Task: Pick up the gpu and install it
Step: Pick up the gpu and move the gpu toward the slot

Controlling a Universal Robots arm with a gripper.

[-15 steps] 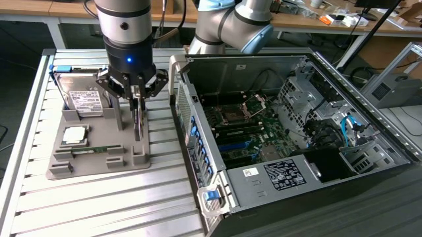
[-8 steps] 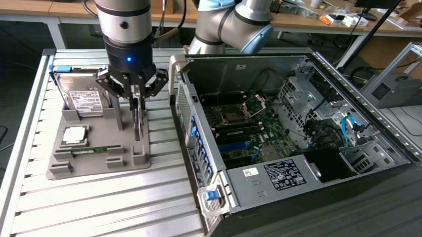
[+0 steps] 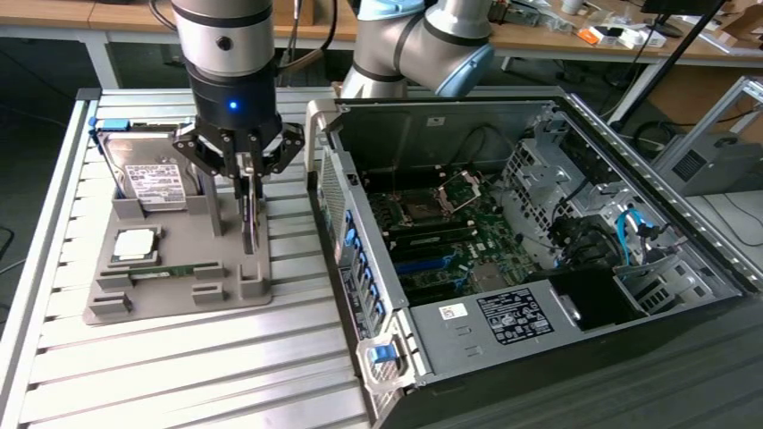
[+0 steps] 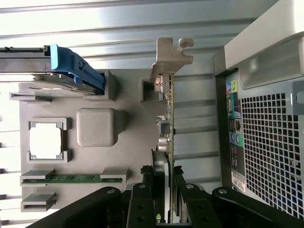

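We're over a ribbed metal table (image 3: 179,375), with a cluttered wooden workbench (image 3: 560,40) running along the back of the room and an open computer case (image 3: 339,192) lying on its side at the exterior view's right. A grey tray (image 3: 179,299) sits on the table at that view's left, and right above it hangs the gripper (image 3: 247,174), its fingers pressed onto both faces of the graphics card (image 3: 248,223). The card stands upright and edge-on over the tray, just beside the case. Whether its lower edge is seated in the tray, I can't tell. From the outside it's a slim dark blade. From the wrist it's a thin green board (image 4: 168,118) with a silver bracket (image 4: 168,54) on its far end. Count them up: one card, one hard drive (image 3: 153,179), one processor chip (image 3: 134,243), one memory strip (image 3: 167,269), one tray, one case.
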